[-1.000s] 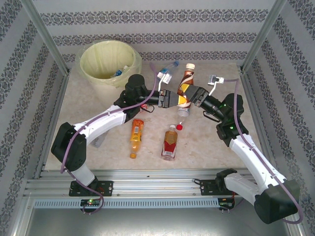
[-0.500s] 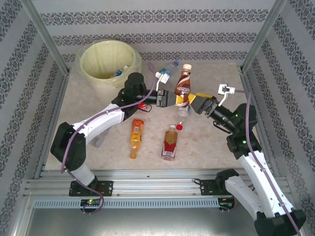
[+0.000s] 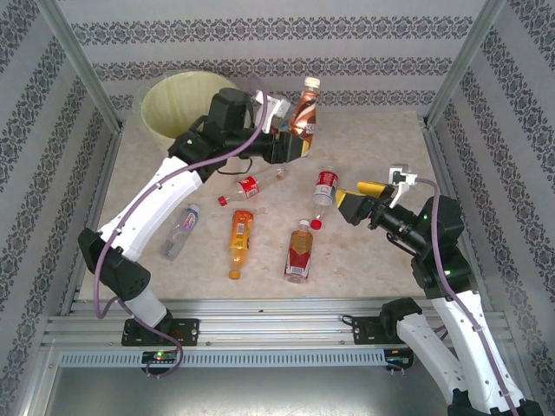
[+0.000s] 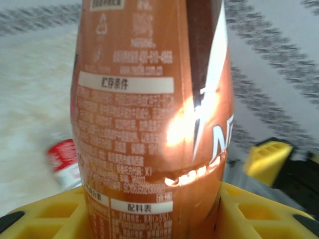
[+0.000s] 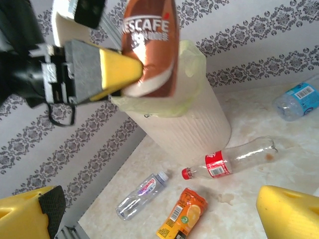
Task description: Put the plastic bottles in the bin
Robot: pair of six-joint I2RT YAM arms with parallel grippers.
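Left arm extended; left tool (image 3: 293, 143) pinches brown bottle (image 3: 303, 108) aloft beside bin (image 3: 165, 108). Right tool (image 3: 354, 199) spread, well apart from bin.

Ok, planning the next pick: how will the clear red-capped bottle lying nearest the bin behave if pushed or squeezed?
The bottle lies on its side on the smooth table, so a push would probably roll it. It looks empty and clear, so it is likely light and may dent under tight jaws.
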